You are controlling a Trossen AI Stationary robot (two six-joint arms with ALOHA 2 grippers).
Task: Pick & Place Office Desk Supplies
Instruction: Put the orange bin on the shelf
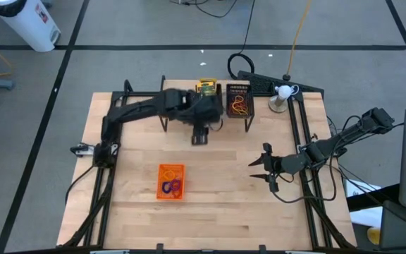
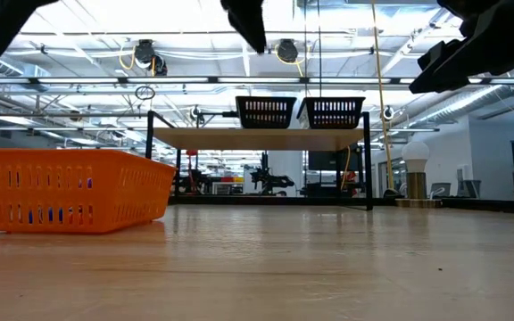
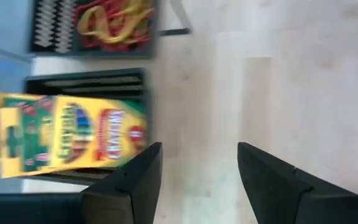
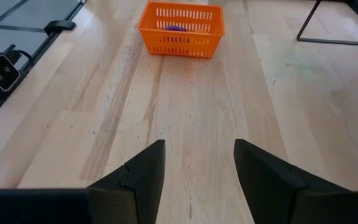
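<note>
A yellow-and-green crayon box (image 3: 67, 134) lies on the left black mesh tray (image 3: 86, 81), one end reaching past the tray's rim. The other black tray (image 3: 114, 22) beside it holds red and yellow rubber bands. Both trays stand on a raised shelf (image 2: 257, 138) at the table's far side. The orange tray (image 1: 170, 181) sits on the table nearer the front, with purple and blue bands inside. My left gripper (image 3: 197, 165) hangs open in the air just in front of the shelf, holding nothing. My right gripper (image 4: 197, 168) waits open above the table's right part (image 1: 263, 169).
The shelf's thin black legs (image 1: 249, 121) stand on the table near my left gripper. A small lamp with a white bulb (image 1: 282, 92) and cables stand at the far right corner. Bare wood (image 1: 224, 212) lies between the orange tray and my right gripper.
</note>
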